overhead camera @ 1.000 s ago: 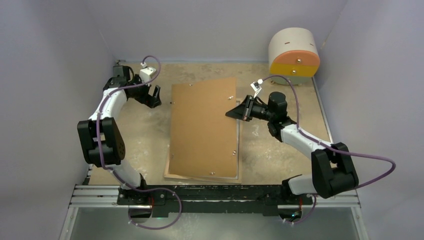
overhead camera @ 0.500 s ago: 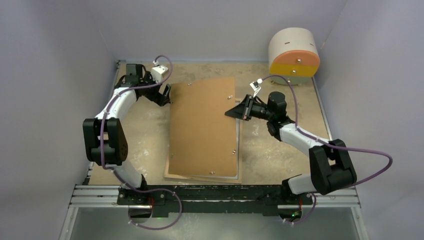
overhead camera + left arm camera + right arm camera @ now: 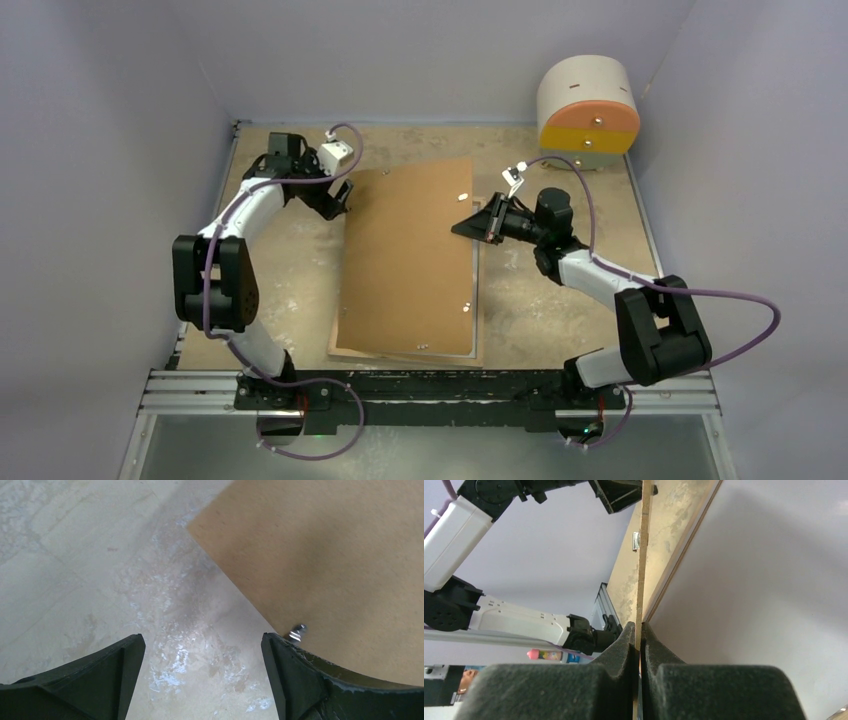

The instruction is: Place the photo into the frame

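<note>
A brown hardboard sheet (image 3: 410,255) with small metal clips lies tilted over the frame (image 3: 477,300), of which only thin strips show along the right and near edges. The photo is hidden. My right gripper (image 3: 470,225) is shut on the sheet's right edge; in the right wrist view the board (image 3: 642,555) runs edge-on between the pressed pads (image 3: 624,640). My left gripper (image 3: 338,195) is open at the sheet's far left corner. In the left wrist view the hardboard (image 3: 325,555) passes beside the right finger (image 3: 290,675), a clip (image 3: 297,631) just above it, and bare table lies between the fingers.
A white cylindrical container (image 3: 588,110) with an orange and yellow face stands at the back right corner. Purple-grey walls close in on three sides. A metal rail (image 3: 430,390) with both arm bases runs along the near edge.
The left arm has moved slightly right at the hardboard's far left corner. The sheet's far end has shifted slightly right. The right gripper keeps its grip.
</note>
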